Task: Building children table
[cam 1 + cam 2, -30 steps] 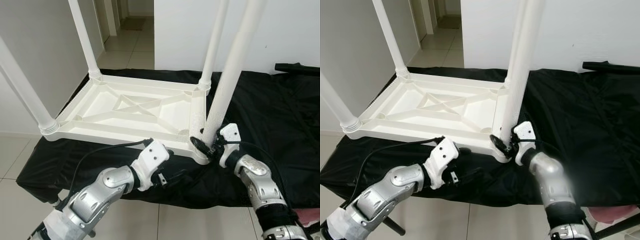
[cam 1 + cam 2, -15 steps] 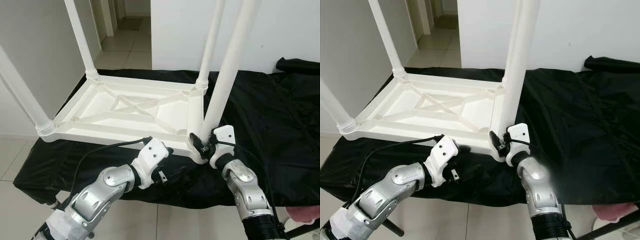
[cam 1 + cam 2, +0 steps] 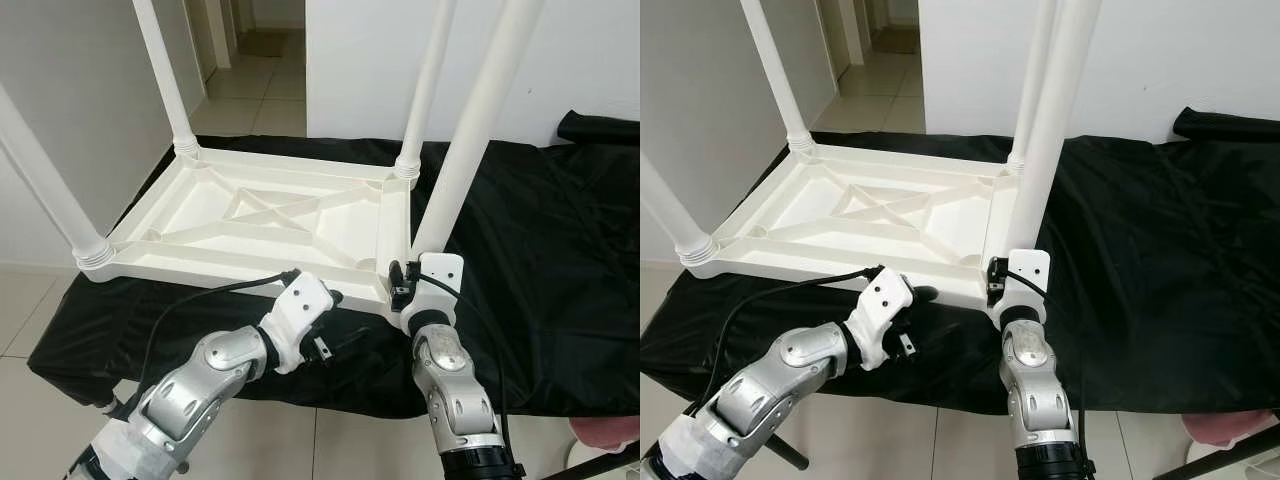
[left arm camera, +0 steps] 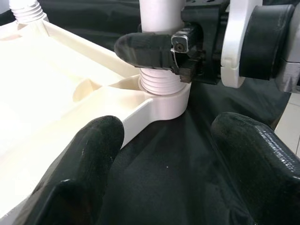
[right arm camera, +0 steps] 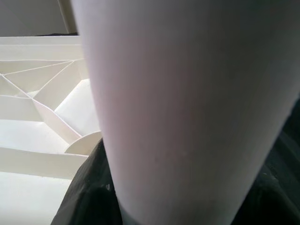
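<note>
Now, your right claw (image 4: 161, 51) grips the near table leg (image 3: 470, 140) just above its socket; twist squarely. Your left claw (image 4: 168, 154), fingers wide, hovers beside the tabletop (image 3: 260, 215).

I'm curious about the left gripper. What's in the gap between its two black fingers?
In the left wrist view, black cloth lies between the left gripper's fingers.

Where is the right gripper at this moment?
In the left eye view, the right gripper is at the near right corner of the upturned white table, closed around the base of the table leg just above its threaded socket.
</note>
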Tool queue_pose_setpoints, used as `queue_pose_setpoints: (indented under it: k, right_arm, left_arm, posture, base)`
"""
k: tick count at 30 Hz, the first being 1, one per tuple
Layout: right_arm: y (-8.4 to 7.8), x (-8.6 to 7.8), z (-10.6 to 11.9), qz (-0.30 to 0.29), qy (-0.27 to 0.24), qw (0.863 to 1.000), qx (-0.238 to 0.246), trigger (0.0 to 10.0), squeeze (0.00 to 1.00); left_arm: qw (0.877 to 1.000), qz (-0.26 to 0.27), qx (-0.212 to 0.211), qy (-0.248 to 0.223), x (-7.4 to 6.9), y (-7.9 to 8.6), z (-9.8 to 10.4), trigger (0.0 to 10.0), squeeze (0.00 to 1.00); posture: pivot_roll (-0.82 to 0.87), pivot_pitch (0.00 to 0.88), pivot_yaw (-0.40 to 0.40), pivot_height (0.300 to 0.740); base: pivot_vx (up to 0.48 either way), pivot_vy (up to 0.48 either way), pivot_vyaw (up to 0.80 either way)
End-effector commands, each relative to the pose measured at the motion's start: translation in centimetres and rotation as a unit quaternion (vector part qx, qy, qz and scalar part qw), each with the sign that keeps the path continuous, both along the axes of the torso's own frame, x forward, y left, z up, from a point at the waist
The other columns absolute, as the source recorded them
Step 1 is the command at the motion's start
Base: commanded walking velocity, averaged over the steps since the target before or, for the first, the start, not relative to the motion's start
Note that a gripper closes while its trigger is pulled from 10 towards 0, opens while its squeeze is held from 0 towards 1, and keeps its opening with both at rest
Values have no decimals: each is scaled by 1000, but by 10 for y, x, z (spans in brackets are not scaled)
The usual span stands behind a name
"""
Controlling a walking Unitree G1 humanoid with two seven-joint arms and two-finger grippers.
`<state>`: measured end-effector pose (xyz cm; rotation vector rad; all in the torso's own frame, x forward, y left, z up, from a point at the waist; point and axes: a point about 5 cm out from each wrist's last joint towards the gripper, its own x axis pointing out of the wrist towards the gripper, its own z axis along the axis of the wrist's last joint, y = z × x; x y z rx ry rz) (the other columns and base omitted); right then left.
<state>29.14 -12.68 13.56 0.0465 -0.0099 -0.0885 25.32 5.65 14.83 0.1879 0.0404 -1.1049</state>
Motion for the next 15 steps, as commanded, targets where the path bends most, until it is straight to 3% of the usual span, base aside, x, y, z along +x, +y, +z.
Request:
queue_pose_setpoints:
  k: [1,2,3,10,15]
  right_arm:
    - [15,-5,-10,4,33,998,47,10000,0]
    - [16,-6,-8,6,25,998,52,10000,286]
    - [16,-7,-5,15,16,998,59,10000,1000]
    - [8,-4,5,39,-27,997,55,10000,1000]
    - [0,-3,0,73,-18,996,48,10000,1000]
  left_arm:
    - [1000,-25,6,4,-1,2,-2,10000,0]
    - [1000,-25,6,4,-1,2,-2,10000,0]
    - [1000,-24,6,3,0,2,-2,10000,0]
    - [1000,-21,2,1,0,0,-2,10000,0]
    - [1000,-20,0,2,-1,-1,-2,10000,0]
  posture:
    - [-18,0,37,740]
    - [-15,0,30,740]
    - [-15,0,30,740]
    - [-13,0,24,740]
    - [-10,0,16,740]
  base:
    - [0,0,0]
    - [0,0,0]
    - [0,0,0]
    - [0,0,0]
    - [0,0,0]
